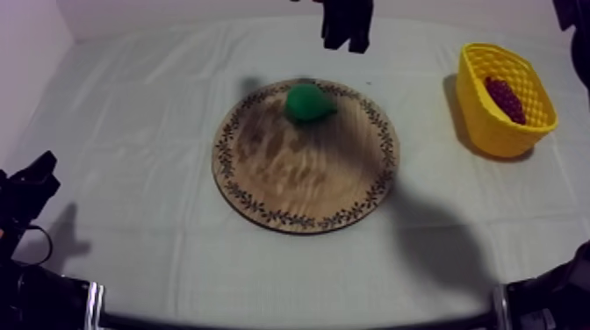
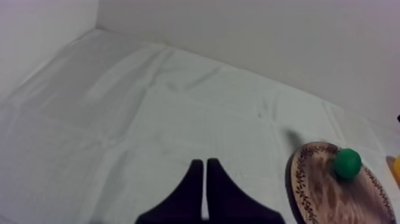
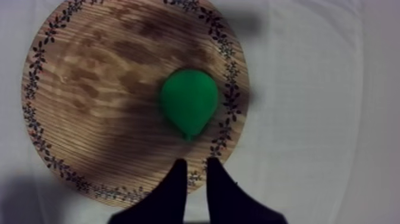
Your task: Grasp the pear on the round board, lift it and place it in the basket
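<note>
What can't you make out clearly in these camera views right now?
1. Top view: the right gripper is a dark shape cut off by the frame edge; its height over the pear cannot be judged.
2. Top view: the wall of the yellow basket hides the lower part of the grapes.
3. Left wrist view: the yellow basket is a sliver cut off by the frame edge, beyond the wooden board.

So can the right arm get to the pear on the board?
Probably yes. The right end effector hangs open above the pear, which lies alone on the wooden board near its rim. Nothing sits between them.
</note>
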